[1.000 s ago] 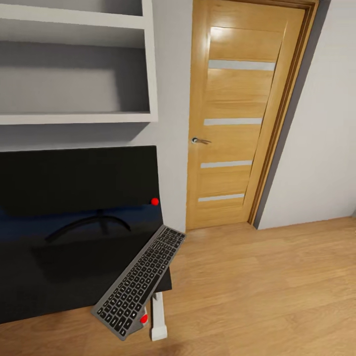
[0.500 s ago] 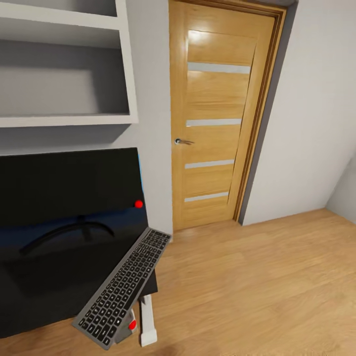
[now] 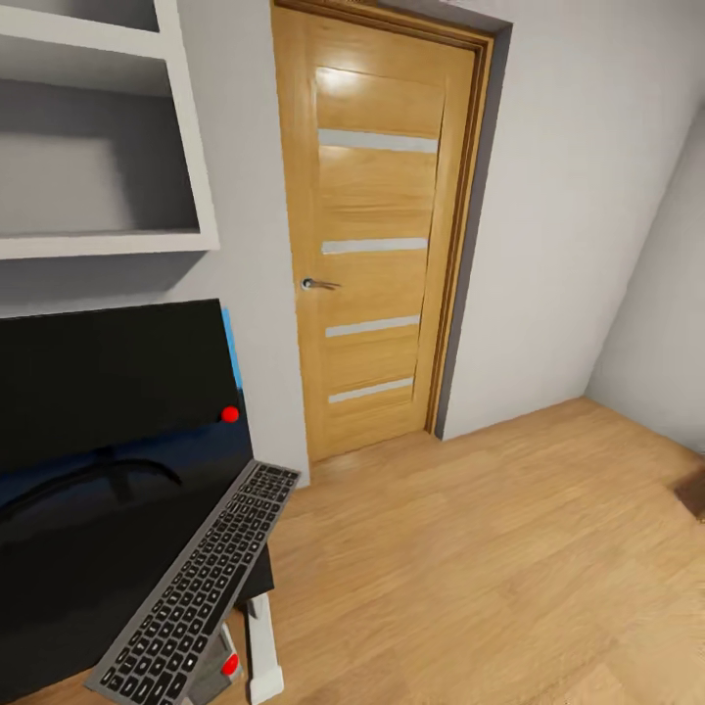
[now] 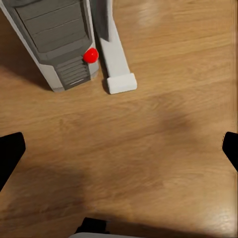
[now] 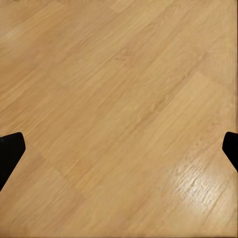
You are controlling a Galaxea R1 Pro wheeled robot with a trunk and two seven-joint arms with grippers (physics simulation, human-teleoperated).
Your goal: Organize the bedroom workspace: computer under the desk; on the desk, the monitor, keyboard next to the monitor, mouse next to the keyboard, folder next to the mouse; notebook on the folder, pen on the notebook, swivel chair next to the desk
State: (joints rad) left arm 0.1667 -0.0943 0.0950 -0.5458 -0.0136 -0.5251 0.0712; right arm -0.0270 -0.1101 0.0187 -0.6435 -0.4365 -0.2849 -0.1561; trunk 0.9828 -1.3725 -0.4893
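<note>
The wide black monitor (image 3: 108, 382) stands on the glossy black desk (image 3: 59, 578), a red dot at its lower corner. The keyboard (image 3: 196, 587) lies slantwise across the desk's near corner, its near end jutting past the edge. Below that end peeks the light grey computer (image 3: 213, 676) with its red dot. In the left wrist view the computer (image 4: 54, 39) stands on the wooden floor beside the desk's white foot (image 4: 116, 64). My left gripper (image 4: 119, 153) hangs open over bare floor, short of the computer. My right gripper (image 5: 119, 151) is open above the floor, holding nothing.
A closed wooden door (image 3: 377, 245) is set in the wall right of the desk. White wall shelves (image 3: 98, 235) hang over the monitor. A thin blue strip (image 3: 231, 348) shows behind the monitor's edge. Wooden floor (image 3: 470, 568) stretches right, with a dark corner (image 3: 691, 490) at the edge.
The head view has swung to the right, so the desk, monitor, keyboard and door all sit further left in the picture. Nothing itself has visibly moved.
</note>
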